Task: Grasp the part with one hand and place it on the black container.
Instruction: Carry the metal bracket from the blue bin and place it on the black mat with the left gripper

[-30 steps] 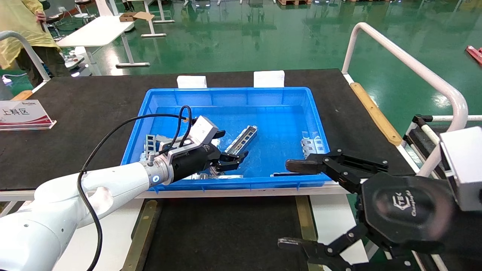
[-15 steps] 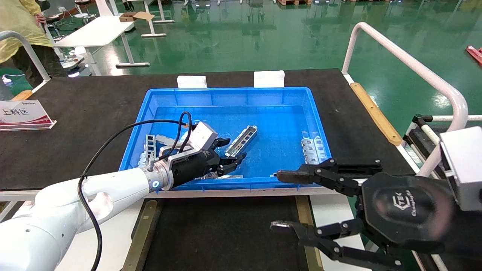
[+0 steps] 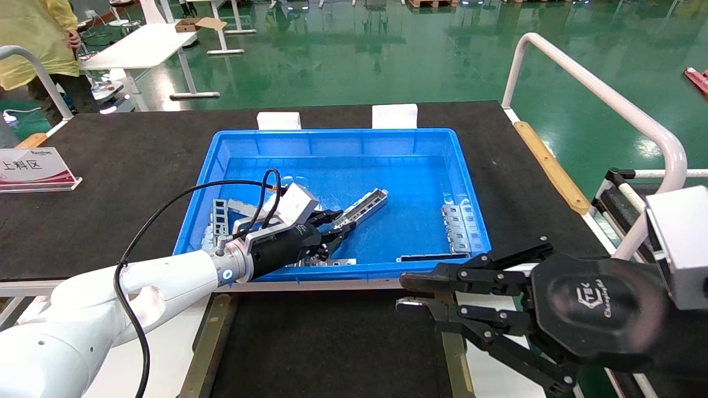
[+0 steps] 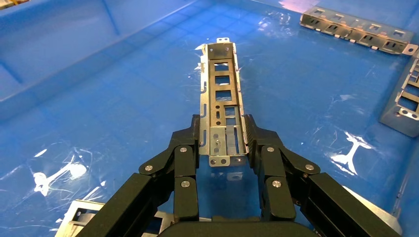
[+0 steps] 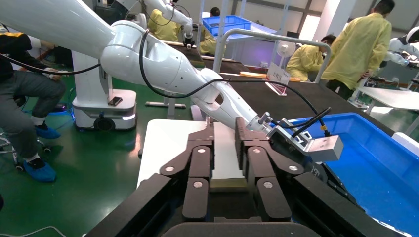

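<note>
The part (image 3: 362, 206), a slim silver strip with rectangular cutouts, is inside the blue bin (image 3: 332, 134). My left gripper (image 3: 334, 224) is shut on its near end. In the left wrist view the part (image 4: 221, 89) runs straight out from between the left gripper (image 4: 221, 133) fingers, over the bin floor (image 4: 99, 98). The black container (image 3: 332, 342) lies in front of the bin, between its olive rails (image 3: 206, 342). My right gripper (image 3: 405, 293) hovers over the container's right side, its fingers drawn almost together with nothing between them (image 5: 224, 133).
Other metal pieces lie in the bin: slotted plates (image 3: 459, 224) at the right, a thin strip (image 3: 426, 257) by the front wall, a pile (image 3: 221, 213) at the left. A sign (image 3: 33, 168) stands far left. A white railing (image 3: 608, 99) borders the right.
My left gripper moved in and closed on the part's near end, and the part swung round a little. My right gripper went from wide open to nearly closed.
</note>
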